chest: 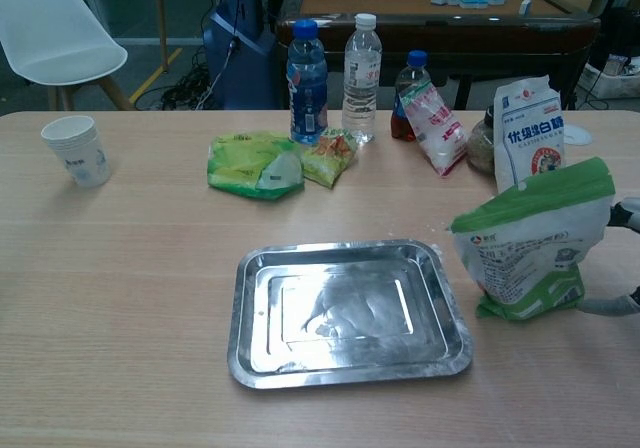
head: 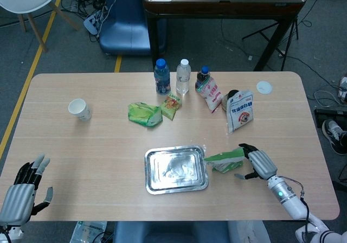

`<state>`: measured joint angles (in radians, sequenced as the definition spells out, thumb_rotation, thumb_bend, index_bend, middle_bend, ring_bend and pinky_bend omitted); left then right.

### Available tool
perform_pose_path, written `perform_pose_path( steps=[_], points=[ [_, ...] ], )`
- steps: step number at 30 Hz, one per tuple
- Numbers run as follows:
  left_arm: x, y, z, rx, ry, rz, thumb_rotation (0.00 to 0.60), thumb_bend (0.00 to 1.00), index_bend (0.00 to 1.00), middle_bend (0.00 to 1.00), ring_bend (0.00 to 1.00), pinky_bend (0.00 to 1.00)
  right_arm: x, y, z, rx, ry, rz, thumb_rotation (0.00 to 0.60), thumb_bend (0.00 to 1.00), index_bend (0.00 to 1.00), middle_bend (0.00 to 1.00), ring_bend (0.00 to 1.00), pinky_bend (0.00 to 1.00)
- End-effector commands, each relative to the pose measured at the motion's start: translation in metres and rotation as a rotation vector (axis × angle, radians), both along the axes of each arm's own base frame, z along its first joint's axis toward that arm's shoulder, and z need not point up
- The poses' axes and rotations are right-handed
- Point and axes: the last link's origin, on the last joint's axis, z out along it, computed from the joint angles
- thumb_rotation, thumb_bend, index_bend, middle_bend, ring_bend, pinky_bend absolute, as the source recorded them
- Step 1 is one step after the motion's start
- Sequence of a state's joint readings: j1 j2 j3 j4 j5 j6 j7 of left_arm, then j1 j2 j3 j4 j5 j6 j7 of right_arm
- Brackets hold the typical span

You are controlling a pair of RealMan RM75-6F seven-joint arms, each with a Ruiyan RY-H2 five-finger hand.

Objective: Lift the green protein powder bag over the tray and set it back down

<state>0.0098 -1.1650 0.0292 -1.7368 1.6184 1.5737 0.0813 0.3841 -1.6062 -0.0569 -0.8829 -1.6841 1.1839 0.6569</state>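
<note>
- The green-and-white protein powder bag (chest: 533, 243) stands upright on the pale wooden table (head: 81, 145), just beside the rectangular shiny metal tray (head: 175, 170), at about 3 o'clock from it.
- The right hand (head: 256, 162) sits at the bag's 3 o'clock side with its fingers spread. In the chest view only two fingertips (chest: 625, 213) show at the frame edge, one near the bag's top and one near its base. They bracket the bag, but whether they touch it cannot be told.
- The left hand (head: 21, 191) hangs wide and holding nothing off the table's 7 o'clock corner, well apart from everything.
- Judged step: the reach for the grasp. The bag rests on the table and the lift is not yet begun.
- The next move seems to call for the right hand's fingers closing firmly on the bag's side. A lift high enough to clear the tray rim would come after, then a carry toward 9 o'clock. The bag looks soft and part full, so a loose hold could let it sag or tip.
- Counted: one tray and one green protein bag.
- Three plastic bottles (head: 183, 76) stand in a row at 12 o'clock from the tray.
- One white paper cup (head: 79, 109) is at 10 o'clock.
- One crumpled light-green packet (head: 144, 114) lies with a small orange-green snack packet (head: 172, 106) touching it.
- One white pouch with red print (head: 211, 94) leans on the third bottle.
- One white-and-blue upright bag (head: 239, 109) stands at 1 o'clock with a dark jar (head: 233, 96) behind it.
- One small white lid (head: 264, 87) lies near the far edge.
</note>
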Motion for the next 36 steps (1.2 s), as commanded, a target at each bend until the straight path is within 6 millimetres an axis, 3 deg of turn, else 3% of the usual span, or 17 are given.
perform_pose_path(
  steps=[1,14,19,24,36],
  points=[
    [-0.001,0.0,-0.001,-0.011,-0.004,0.001,0.6,0.46,0.02,0.0,0.06,0.02,0.001,0.0,-0.007,-0.007,-0.031,0.005,0.6,0.07,0.33,0.34,0.16,0.17],
    [-0.002,-0.001,0.0,-0.021,-0.015,0.003,0.6,0.46,0.02,0.0,0.06,0.02,-0.002,-0.005,-0.031,-0.007,-0.062,0.013,0.6,0.16,0.36,0.38,0.21,0.17],
    [-0.003,-0.002,0.001,-0.018,-0.017,0.005,0.6,0.46,0.03,0.0,0.06,0.02,-0.002,-0.004,-0.036,-0.014,-0.062,0.026,0.6,0.25,0.44,0.43,0.27,0.2],
    [-0.003,-0.002,0.001,-0.021,-0.017,0.004,0.6,0.46,0.03,0.0,0.06,0.02,0.0,-0.006,-0.041,-0.03,-0.069,0.042,0.6,0.39,0.57,0.51,0.35,0.31],
    [-0.005,-0.002,-0.001,-0.023,-0.017,0.012,0.6,0.46,0.05,0.0,0.06,0.02,0.004,-0.007,-0.04,-0.083,-0.112,0.074,0.6,0.52,0.69,0.6,0.49,0.53]
  ],
)
